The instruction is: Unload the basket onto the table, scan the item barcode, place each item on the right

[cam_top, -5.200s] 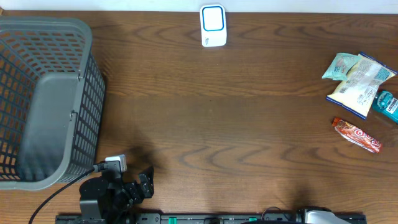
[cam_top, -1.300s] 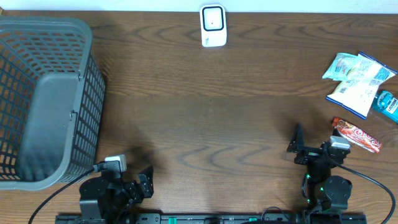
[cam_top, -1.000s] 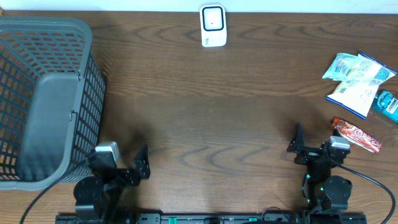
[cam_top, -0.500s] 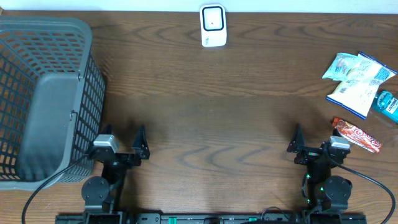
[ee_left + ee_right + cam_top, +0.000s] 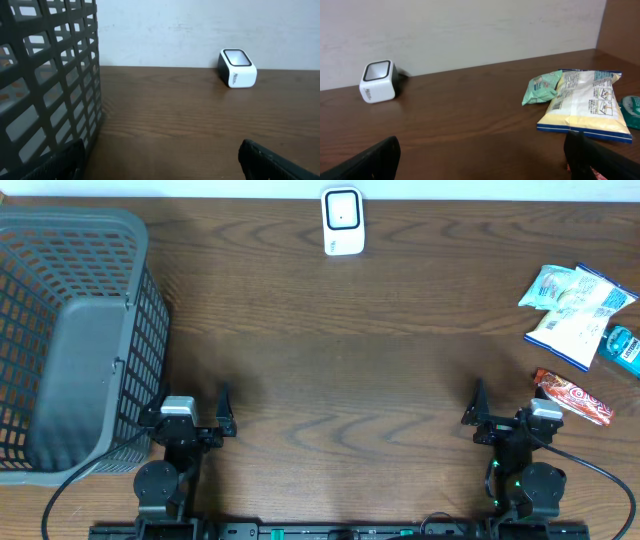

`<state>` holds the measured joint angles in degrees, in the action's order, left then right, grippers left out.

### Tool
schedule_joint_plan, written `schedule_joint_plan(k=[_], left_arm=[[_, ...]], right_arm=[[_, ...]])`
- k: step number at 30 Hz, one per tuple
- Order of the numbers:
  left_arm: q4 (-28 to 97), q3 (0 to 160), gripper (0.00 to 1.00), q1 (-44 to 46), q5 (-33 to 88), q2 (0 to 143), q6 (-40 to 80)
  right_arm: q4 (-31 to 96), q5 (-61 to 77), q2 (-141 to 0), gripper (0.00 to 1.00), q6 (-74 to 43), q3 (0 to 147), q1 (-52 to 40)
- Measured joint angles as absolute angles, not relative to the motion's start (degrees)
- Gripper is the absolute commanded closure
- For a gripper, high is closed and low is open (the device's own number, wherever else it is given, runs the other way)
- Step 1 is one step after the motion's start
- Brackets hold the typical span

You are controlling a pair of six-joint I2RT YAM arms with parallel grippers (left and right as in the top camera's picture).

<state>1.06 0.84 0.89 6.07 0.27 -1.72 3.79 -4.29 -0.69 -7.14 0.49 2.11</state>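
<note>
The white barcode scanner (image 5: 342, 220) stands at the table's far edge, also seen from the left wrist (image 5: 237, 67) and right wrist (image 5: 377, 81). The items lie at the right: a green pack (image 5: 548, 285), a yellow-white bag (image 5: 580, 315) (image 5: 585, 105), a teal pack (image 5: 622, 348) and a red bar (image 5: 574, 396). My right gripper (image 5: 525, 405) (image 5: 482, 167) is open and empty near the front edge, its right finger just beside the red bar. My left gripper (image 5: 187, 404) (image 5: 162, 167) is open and empty at the front left.
A tall grey mesh basket (image 5: 70, 330) (image 5: 45, 75) fills the left side, close to my left gripper's left finger. Brown wooden tabletop (image 5: 340, 370) stretches between the arms and the scanner. A pale wall backs the table.
My left arm has unfolded and swung forward to stand beside the basket, jaws wide. The right arm has come down beside the red bar, and all items have stayed put.
</note>
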Motion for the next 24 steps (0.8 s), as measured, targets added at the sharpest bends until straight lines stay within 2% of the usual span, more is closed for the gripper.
schedule_joint_plan(k=[24], left_arm=[[1.1,0.9,0.02,0.9,6.3,0.7,-2.8]], right_arm=[[3.8,-4.3,-0.7,0.01,-7.1,0.5,2.1]])
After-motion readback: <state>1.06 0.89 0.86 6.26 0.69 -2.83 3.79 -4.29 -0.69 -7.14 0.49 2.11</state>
